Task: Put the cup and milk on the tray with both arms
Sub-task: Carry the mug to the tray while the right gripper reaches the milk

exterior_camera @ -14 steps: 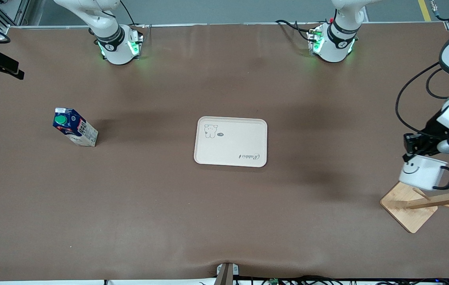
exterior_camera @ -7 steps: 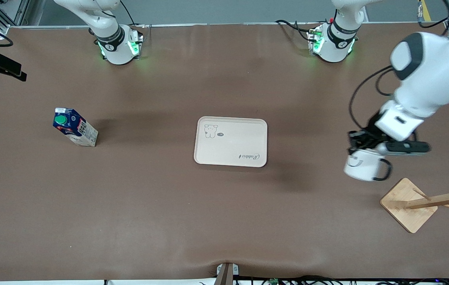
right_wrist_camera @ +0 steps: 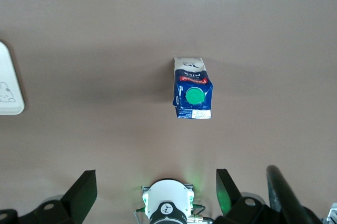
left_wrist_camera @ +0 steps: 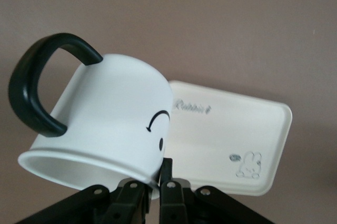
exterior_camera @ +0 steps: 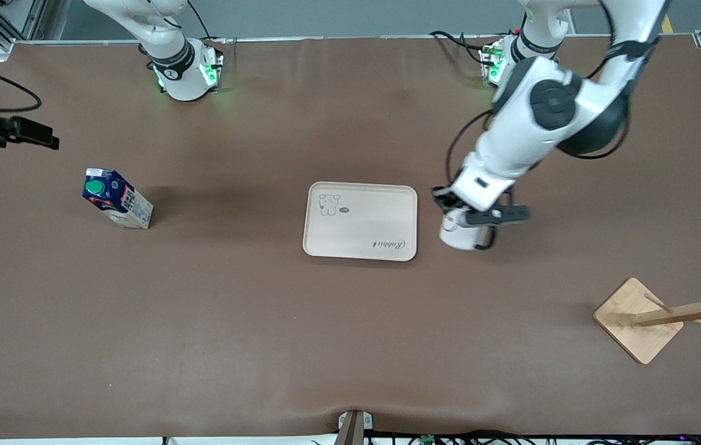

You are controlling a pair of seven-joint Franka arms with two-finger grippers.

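White enamel mug (exterior_camera: pixel 463 233) with black loop handle, light, rigid, slick, chip-prone, pinched at rim by left tool (left_wrist_camera: pixel 151 188) beside cream tray (exterior_camera: pixel 360 247); right tool (right_wrist_camera: pixel 156 192) wide above milk carton (right_wrist_camera: pixel 192 95).

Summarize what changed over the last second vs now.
The left gripper, shut on the cup throughout, carried it from over the wooden rack toward the middle of the table; it is now just beside the tray, at the end toward the left arm. The right gripper, open, shifted slightly and hangs high over the milk. Milk, tray and rack did not move.
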